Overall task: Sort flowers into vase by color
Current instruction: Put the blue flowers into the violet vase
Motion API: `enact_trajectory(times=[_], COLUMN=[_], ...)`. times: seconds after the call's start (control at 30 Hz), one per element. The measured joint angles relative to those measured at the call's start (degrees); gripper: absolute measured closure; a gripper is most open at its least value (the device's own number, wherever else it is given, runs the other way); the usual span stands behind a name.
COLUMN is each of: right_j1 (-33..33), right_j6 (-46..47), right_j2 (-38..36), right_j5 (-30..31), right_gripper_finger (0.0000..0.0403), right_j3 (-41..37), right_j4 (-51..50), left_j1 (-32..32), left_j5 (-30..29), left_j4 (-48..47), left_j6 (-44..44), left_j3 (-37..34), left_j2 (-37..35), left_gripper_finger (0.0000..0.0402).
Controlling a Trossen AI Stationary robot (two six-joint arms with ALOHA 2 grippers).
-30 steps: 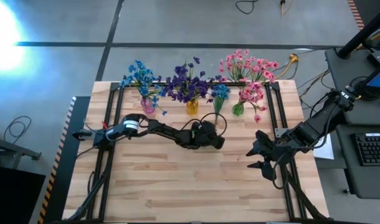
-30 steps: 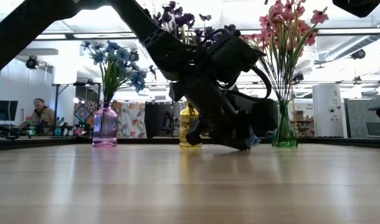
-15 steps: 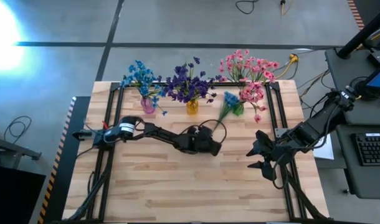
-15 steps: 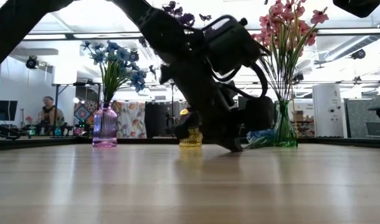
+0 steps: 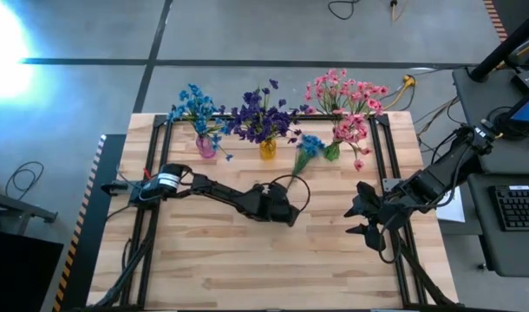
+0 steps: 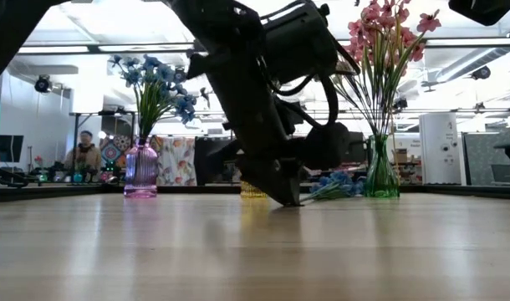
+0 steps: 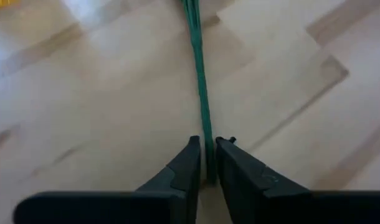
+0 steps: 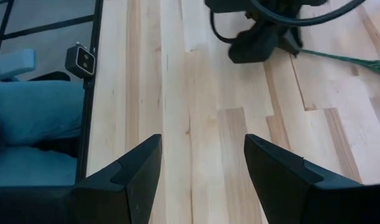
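A blue-blossomed sprig (image 5: 309,145) lies on the table in front of the green vase; in the low view its blossoms (image 6: 334,185) rest on the wood. My left gripper (image 5: 287,211) sits low over the table's middle, opening around the sprig's green stem (image 7: 201,74). A pink vase (image 5: 205,146) holds blue flowers. The yellow vase (image 5: 267,148) holds purple ones, and the green vase (image 5: 332,152) holds pink ones. Off at the table's right edge, my right gripper (image 5: 362,221) hangs open, touching nothing. My left gripper has the sprig's stem near its bare lower end (image 7: 206,144) between its two fingers (image 7: 189,167). The fingers slant down to the table and lie along the stem, which runs straight away from them. The blossom end rests on the table by the green vase.
The three vases stand in a row along the far edge. A black frame rail (image 5: 152,186) borders the table's left, right and far sides. Bare wood (image 5: 247,260) spreads across the near half. A person shows in the room behind, left in the low view.
My left gripper has moved toward the near and left edges, staying low and now opening around the stem. The blue sprig has been dragged along with it, its blossoms still lying on the table by the green vase.
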Motion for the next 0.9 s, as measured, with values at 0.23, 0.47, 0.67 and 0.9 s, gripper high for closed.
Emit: enact_trajectory(times=[0.23, 0.47, 0.67, 0.9], right_j1=[0.0, 0.0, 0.0, 0.0], right_j6=[-0.1, -0.9, -1.0, -0.9], right_j2=[0.0, 0.0, 0.0, 0.0], right_j5=[-0.1, -0.2, -0.2, -0.2], right_gripper_finger=[0.0184, 0.0184, 0.0184, 0.0184], right_j3=[0.0, 0.0, 0.0, 0.0], right_j4=[-0.1, -0.1, -0.1, -0.1], left_j1=[-2.0, -3.9, -5.0, -4.6], left_j5=[2.3, 2.9, 3.0, 1.0], left_j4=[-6.2, -7.9, -8.0, -8.3], left_j6=[-0.1, 2.5, 11.8, 19.3], left_j3=[-0.2, -0.2, -0.2, 0.0], left_j2=[-2.2, -2.9, -4.1, -8.4], left_gripper_finger=[0.0291, 0.0232, 0.0203, 0.0189])
